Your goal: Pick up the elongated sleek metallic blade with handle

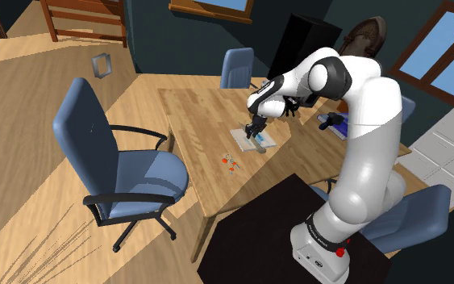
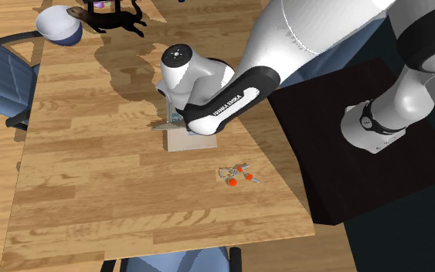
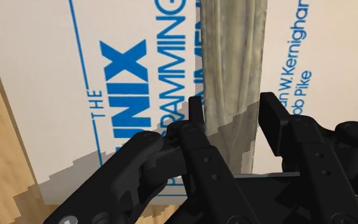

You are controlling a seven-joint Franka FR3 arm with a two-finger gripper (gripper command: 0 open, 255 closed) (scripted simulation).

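The knife (image 3: 234, 57) is a long grey-tan blade with a handle, lying on a white book (image 3: 75, 76) with blue lettering. In the second exterior view its pointed blade (image 2: 161, 125) sticks out from under the hand toward that view's left, over the book (image 2: 183, 142). My gripper (image 3: 231, 102) is down on the book, with one black finger on each side of the knife, which fills the gap between them. In the shoulder view the gripper (image 1: 256, 132) is low over the book (image 1: 245, 139) in the middle of the wooden table (image 1: 193, 113).
A small wire item with orange tips (image 2: 235, 174) lies near the book. A blue-and-white bowl (image 2: 59, 25) and a black animal figure (image 2: 111, 17) sit at one table end. Blue chairs (image 1: 116, 165) ring the table. The black stand (image 1: 297, 234) is beside it.
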